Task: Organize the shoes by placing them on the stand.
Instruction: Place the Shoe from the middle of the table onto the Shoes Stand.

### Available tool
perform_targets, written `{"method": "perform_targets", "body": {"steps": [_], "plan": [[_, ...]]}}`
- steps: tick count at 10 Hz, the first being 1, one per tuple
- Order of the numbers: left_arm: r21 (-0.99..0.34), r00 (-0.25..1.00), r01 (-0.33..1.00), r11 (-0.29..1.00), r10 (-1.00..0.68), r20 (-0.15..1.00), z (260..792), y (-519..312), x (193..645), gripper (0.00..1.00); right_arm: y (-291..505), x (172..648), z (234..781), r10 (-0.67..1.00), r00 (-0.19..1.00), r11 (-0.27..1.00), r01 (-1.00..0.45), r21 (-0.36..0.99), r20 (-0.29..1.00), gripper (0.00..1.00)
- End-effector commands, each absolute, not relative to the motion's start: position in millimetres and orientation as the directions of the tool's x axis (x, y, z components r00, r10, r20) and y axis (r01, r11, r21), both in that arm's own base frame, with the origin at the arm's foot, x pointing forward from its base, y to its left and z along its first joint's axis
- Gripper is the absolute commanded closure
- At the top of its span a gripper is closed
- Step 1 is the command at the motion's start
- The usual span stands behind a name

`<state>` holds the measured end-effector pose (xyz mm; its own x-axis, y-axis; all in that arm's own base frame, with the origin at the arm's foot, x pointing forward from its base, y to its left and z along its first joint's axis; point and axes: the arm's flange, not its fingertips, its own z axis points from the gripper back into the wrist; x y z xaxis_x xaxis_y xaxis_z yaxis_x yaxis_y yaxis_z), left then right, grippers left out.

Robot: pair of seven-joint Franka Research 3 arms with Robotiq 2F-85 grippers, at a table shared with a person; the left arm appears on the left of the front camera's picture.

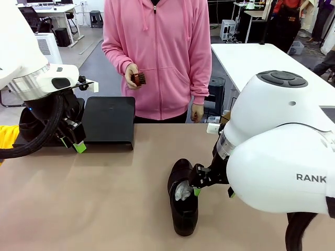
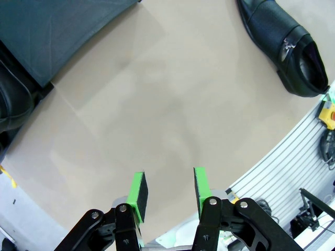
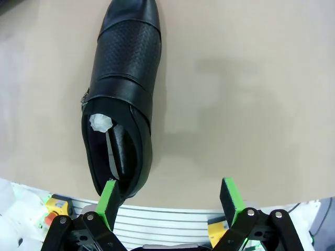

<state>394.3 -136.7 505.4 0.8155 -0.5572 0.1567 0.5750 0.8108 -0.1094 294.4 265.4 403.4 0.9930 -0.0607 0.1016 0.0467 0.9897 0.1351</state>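
Right gripper (image 3: pixel 169 203): jaws wide apart, empty. Shoe (image 3: pixel 123 99) lies just beside one pad, not between them. Heel is at the table's (image 1: pixel 104 198) near edge, toe towards the far edge, and the right arm is nearer (left gripper (image 2: pixel 168 191) part-open, empty, by the stand (image 1: pixel 110 119)).

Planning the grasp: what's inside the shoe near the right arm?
Inside the shoe: a crumpled white wad at the front of the opening. The toe cavity is covered, so unseen.

- Open tabletop (image 1: pixel 104 209) spreads near left, between the stand (image 1: pixel 109 121) at far left and a shoe (image 1: pixel 184 209) at near centre.
- The right arm (image 1: pixel 277 162) blocks the near right.
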Motion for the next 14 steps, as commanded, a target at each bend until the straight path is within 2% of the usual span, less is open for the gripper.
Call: {"method": "perform_targets", "body": {"steps": [1,2,3,5,6,8,9,10,11,12,14], "plan": [[-0.109,0.815,0.575,0.811,-0.557,0.157,505,-137,394,0.51,221,307,421,-0.203,0.972,0.972,0.186,0.146,0.116,0.0],[-0.087,0.766,0.64,0.764,-0.625,0.149,491,-178,381,0.51,177,311,434,-0.334,0.933,0.937,0.315,0.15,0.132,0.0],[-0.096,0.758,0.648,0.755,-0.628,0.178,483,-216,367,0.51,143,312,444,-0.429,0.891,0.9,0.408,0.151,0.146,0.0],[-0.056,0.76,0.641,0.766,-0.622,0.189,482,-283,340,0.51,107,315,451,-0.537,0.829,0.842,0.515,0.16,0.159,0.0],[-0.117,0.81,0.585,0.802,-0.573,0.121,477,-312,333,0.51,96,317,448,-0.571,0.807,0.82,0.553,0.147,0.153,0.0],[-0.162,0.812,0.584,0.796,-0.568,0.137,461,-370,319,0.51,76,316,440,-0.677,0.719,0.735,0.669,0.109,0.157,0.0],[-0.112,0.821,0.559,0.821,-0.53,0.209,470,-358,327,0.51,85,345,474,-0.575,0.804,0.817,0.553,0.163,0.15,0.0],[-0.13,0.795,0.607,0.784,-0.595,0.119,462,-358,305,0.51,85,345,474,-0.575,0.804,0.817,0.553,0.163,0.15,0.0],[-0.13,0.795,0.607,0.784,-0.595,0.119,462,-358,305,0.51,85,345,474,-0.575,0.804,0.817,0.553,0.163,0.15,0.0],[-0.144,0.809,0.586,0.797,-0.569,0.144,462,-372,312,0.51,85,345,474,-0.575,0.804,0.817,0.553,0.163,0.15,0.0],[-0.131,0.812,0.573,0.809,-0.539,0.226,459,-421,292,0.51,85,345,474,-0.575,0.804,0.817,0.553,0.163,0.15,0.0]]}}
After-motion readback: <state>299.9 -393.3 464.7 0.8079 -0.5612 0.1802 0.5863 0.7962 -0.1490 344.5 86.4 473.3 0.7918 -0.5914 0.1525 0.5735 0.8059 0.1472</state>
